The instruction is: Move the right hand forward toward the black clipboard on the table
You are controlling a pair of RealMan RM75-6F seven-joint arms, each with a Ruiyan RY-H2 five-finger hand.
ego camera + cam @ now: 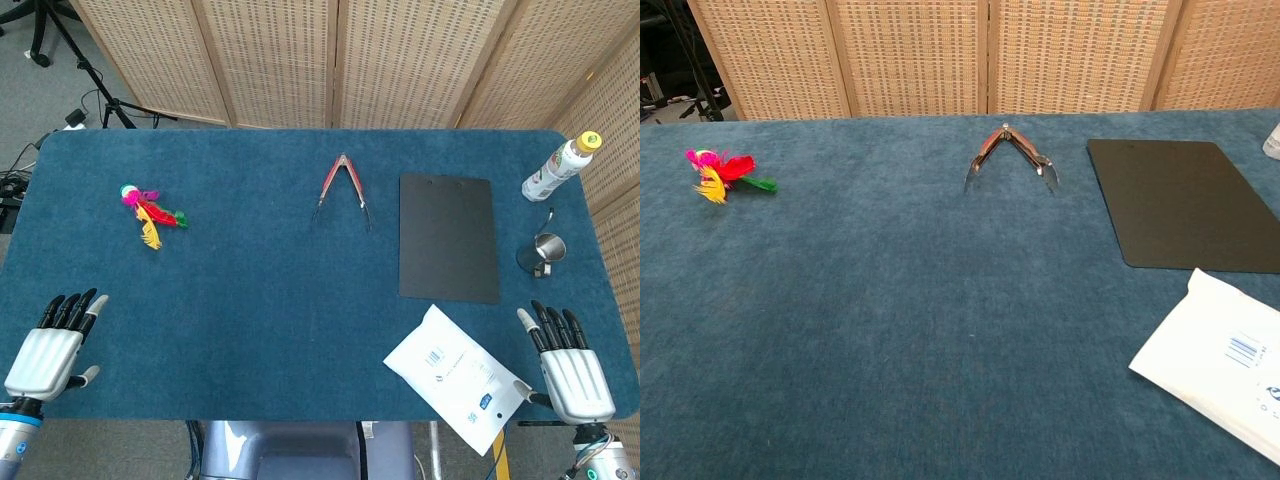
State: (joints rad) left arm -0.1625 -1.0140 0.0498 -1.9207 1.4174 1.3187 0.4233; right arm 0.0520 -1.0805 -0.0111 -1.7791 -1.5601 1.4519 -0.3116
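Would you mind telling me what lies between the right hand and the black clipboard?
Only bare blue table, seen in the head view, between right hand and black clipboard; the white mailer lies just left.

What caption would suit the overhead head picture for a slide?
Two open robot hands, left hand and right hand, rest at the near edge of a blue table; black clipboard ahead.

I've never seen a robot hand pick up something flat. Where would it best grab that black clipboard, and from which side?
Probably the near short edge of the black clipboard, approached from the robot's side by the right hand. The board lies flat on the table, so only edges offer purchase; its clip sits at the far end.
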